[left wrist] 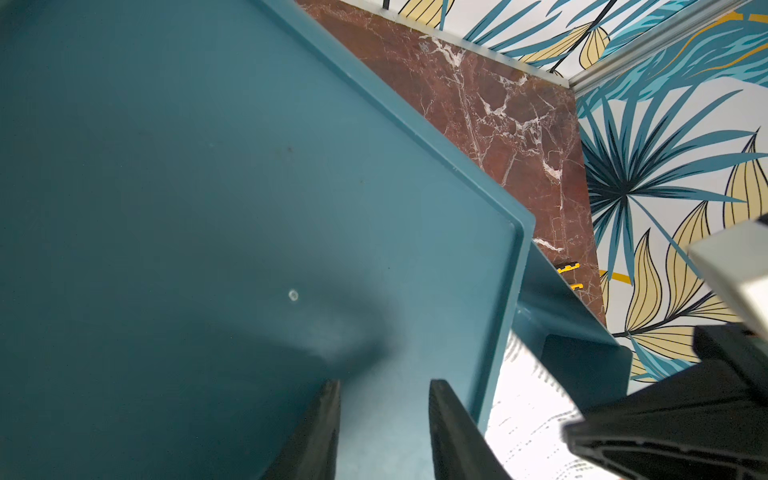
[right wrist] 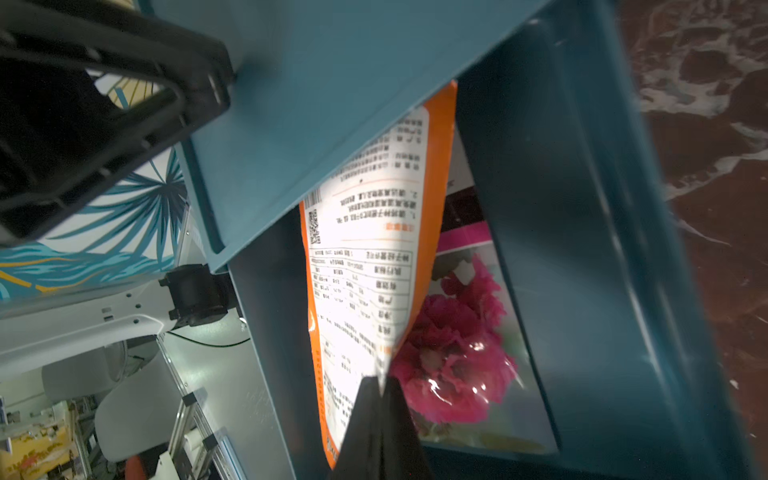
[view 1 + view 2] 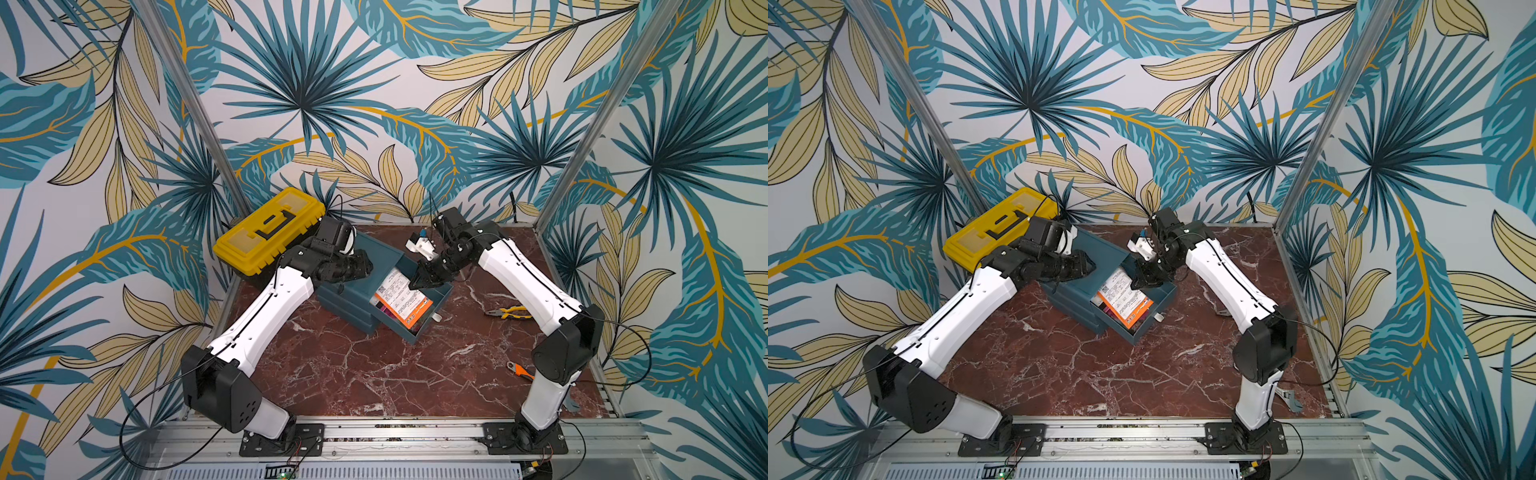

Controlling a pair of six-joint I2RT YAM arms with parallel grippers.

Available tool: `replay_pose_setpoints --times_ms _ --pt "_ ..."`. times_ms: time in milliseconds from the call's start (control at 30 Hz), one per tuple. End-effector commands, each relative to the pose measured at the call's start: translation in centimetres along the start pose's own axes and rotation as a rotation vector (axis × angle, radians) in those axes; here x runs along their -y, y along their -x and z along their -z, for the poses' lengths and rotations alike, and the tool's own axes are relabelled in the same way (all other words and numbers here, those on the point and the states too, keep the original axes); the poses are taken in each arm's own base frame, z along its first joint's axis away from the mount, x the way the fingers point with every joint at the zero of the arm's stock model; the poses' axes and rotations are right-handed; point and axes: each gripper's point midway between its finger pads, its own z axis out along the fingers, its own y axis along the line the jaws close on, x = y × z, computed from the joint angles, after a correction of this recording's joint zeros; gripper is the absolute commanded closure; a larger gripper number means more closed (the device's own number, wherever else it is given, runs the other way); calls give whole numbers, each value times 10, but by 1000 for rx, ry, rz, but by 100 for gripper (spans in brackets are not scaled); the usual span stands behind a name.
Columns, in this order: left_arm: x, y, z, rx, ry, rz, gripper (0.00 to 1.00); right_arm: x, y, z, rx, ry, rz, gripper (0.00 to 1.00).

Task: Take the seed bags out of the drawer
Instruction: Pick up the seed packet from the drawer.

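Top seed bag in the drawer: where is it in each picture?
In a top view: top seed bag central, in the teal drawer.
In a top view: bag likewise.
Left wrist: bag, a white strip in the drawer.
Right wrist: bag central, over a pink flower bag.
Shared landmark: the teal drawer.

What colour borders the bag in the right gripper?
Orange; the seed bag shows best in the right wrist view.

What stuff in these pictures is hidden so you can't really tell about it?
How many seed bags lie in the drawer: in both top views the white-backed top one covers the rest.
The print on it: too small in the top views, blurred in the right wrist view.
Inside the yellow toolbox: its shut lid hides it, both top views.
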Motion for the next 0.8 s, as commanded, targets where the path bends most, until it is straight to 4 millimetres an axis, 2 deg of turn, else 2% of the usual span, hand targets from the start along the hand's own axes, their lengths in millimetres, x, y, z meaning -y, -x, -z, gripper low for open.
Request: replay_pose_setpoints --times_ms 0,200,400,567,700,767 --pt "-56 -69 -24 -268 202 81 60 -11 4 20 48 31 -60 100" --pt "-56 -70 -25 -269 199 84 60 -9 4 43 72 38 -130 100" --pt "-56 -69 -26 -270 199 81 60 3 -14 78 126 -18 -115 100" --pt "-56 -68 -27 -276 200 75 60 20 -30 105 200 -92 -103 100" --pt "-55 -67 -28 -276 201 75 60 35 -26 134 342 -178 -94 100" --pt "-54 -66 -26 -272 200 72 60 53 -19 156 455 -268 -111 100"
